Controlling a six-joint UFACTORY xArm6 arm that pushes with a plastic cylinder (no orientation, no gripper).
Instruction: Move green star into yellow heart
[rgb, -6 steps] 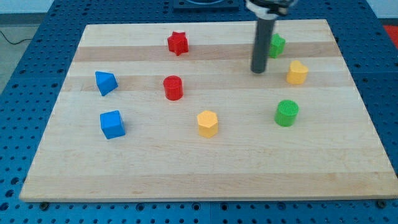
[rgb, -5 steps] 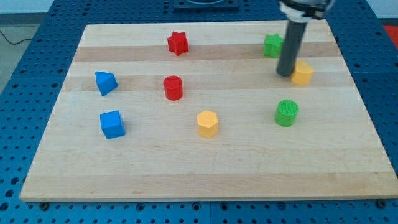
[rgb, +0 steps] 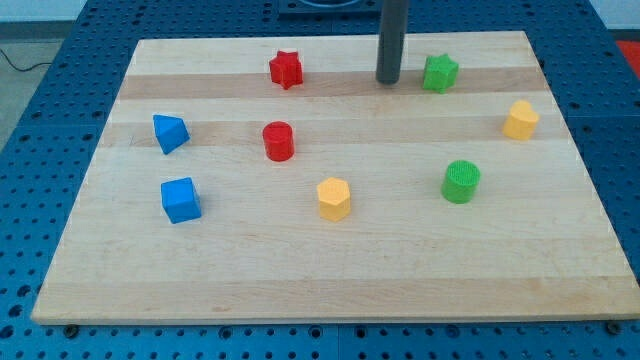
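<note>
The green star lies near the view's top right of the wooden board. The yellow heart lies below it and to the right, close to the board's right edge, well apart from the star. My tip stands just left of the green star with a small gap between them. The rod rises straight up out of the view's top.
A green cylinder sits below the star. A yellow hexagon, red cylinder and red star lie mid-board. A blue triangle and blue cube lie at the left. The board's right edge is near the heart.
The yellow heart has slid right toward the board's edge. My tip has moved from beside the heart up and left, to the left side of the green star.
</note>
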